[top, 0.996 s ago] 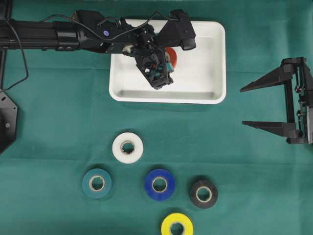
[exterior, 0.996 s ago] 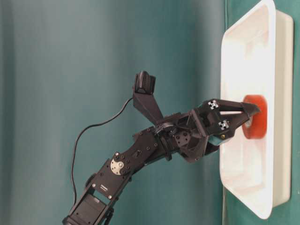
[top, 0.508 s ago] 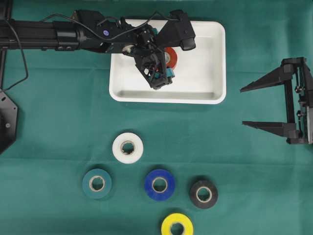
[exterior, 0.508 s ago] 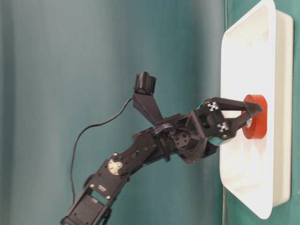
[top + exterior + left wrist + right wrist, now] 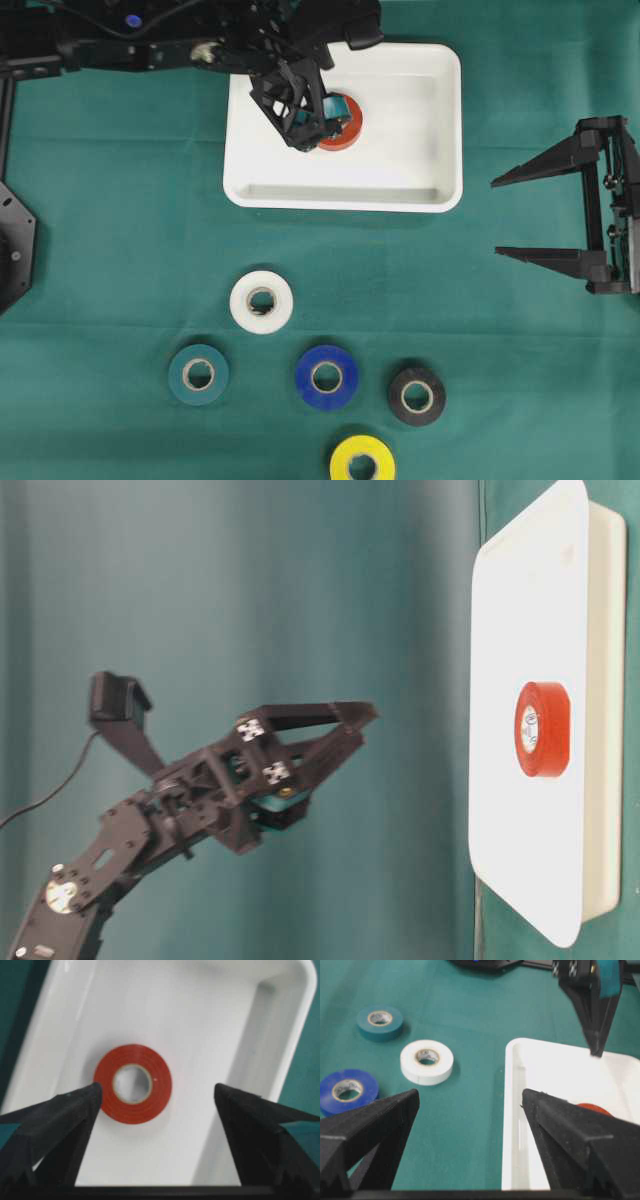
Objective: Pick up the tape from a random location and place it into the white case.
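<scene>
Red tape [image 5: 133, 1083] lies flat inside the white case [image 5: 440, 120], released.
The left gripper [image 5: 350, 725] hangs above it, jaws spread and empty; best to lift straight away, clearing the case's rim, without nudging the roll.

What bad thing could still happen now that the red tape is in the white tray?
Probably not much. The red tape lies flat in the white case, and the left end effector is open, well clear of it. If that arm swings low, its fingers could clip the case's rim and shift it. Five more rolls, like the white tape, remain on the cloth.
</scene>
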{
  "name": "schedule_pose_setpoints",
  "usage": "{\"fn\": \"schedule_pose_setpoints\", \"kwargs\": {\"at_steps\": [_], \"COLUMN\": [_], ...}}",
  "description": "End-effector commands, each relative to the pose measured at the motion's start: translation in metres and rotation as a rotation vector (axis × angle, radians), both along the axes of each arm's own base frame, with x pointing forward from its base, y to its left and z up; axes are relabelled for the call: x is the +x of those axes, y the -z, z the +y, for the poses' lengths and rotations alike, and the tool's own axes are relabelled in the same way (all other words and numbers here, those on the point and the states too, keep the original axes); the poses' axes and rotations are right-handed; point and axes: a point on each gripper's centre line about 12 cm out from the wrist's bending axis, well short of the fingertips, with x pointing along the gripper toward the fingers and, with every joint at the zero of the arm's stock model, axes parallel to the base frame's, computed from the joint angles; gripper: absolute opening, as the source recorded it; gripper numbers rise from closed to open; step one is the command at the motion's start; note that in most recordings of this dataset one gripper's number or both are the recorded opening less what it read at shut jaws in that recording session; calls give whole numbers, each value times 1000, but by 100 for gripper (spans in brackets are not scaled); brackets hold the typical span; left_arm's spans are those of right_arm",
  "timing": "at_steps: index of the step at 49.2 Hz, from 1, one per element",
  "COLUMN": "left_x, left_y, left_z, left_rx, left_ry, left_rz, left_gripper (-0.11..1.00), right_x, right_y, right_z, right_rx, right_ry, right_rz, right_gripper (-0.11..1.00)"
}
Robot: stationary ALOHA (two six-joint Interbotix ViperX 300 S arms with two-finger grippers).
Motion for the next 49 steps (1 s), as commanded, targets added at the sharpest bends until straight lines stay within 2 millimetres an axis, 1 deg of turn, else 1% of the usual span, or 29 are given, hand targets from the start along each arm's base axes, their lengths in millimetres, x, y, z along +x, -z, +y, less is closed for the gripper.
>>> {"fn": "schedule_pose_setpoints", "kwargs": {"at_steps": [1,7,13,18,27,30,33,40,44,49], "left_x": [-1,-2,1,6,15,17,17,9,1,-12], "left_y": [-24,-22,-21,-20,-19,-19,-19,-20,-22,-32], "left_z": [-2,-4,-17,-38,-83,-93,-98,-98,-101,-106], "left_rx": [29,31,29,29,30,30,30,30,28,37], "left_ry": [14,20,49,98,204,225,236,236,239,247], "left_rz": [-55,-53,-55,-59,-78,-83,-85,-85,-96,-148], "left_gripper": [98,98,98,98,98,98,98,98,98,98], "right_x": [3,4,4,3,4,4,4,4,3,3], "right_y": [-9,-10,-11,-10,-10,-11,-11,-12,-12,-13], "right_z": [0,0,0,0,0,0,0,0,0,0], "right_rx": [-1,0,-3,-3,-3,-3,-3,-1,-1,-3], "right_ry": [0,0,-1,-1,-1,-1,-1,0,0,-1], "right_rz": [-25,-26,-28,-28,-26,-29,-29,-31,-31,-32], "right_gripper": [92,92,92,92,92,92,92,92,92,92]}}
